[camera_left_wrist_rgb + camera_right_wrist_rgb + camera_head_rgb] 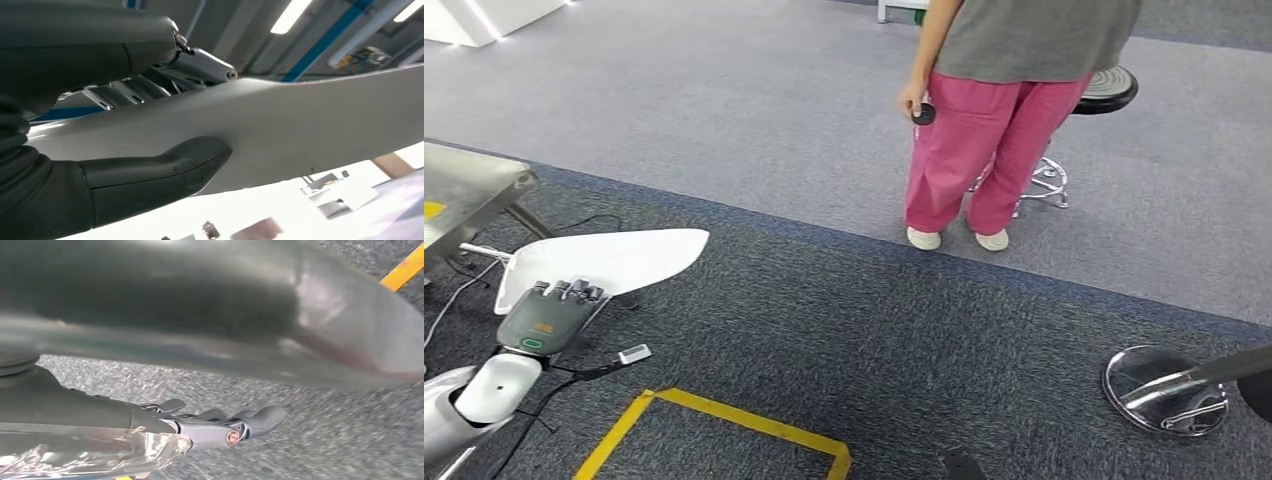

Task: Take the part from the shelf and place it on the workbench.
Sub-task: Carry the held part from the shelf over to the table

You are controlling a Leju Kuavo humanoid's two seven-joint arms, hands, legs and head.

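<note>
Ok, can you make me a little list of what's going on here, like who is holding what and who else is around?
holding: left hand grips the white part, thumb pressed on it
right hand: hangs over the carpet, holds nothing, fingers look curled
nearby: person in pink trousers standing by a black stool
floor: grey carpet with yellow tape
metal table: beside the part

Head view evenly lit and sharp, soft shadows on the carpet (824,300). Left wrist view: ceiling light strips (292,15) glare, the area below the white part (310,130) is blown out, background soft. Right wrist view dim, close dark surface (175,295) out of focus, floor smeared.
</note>
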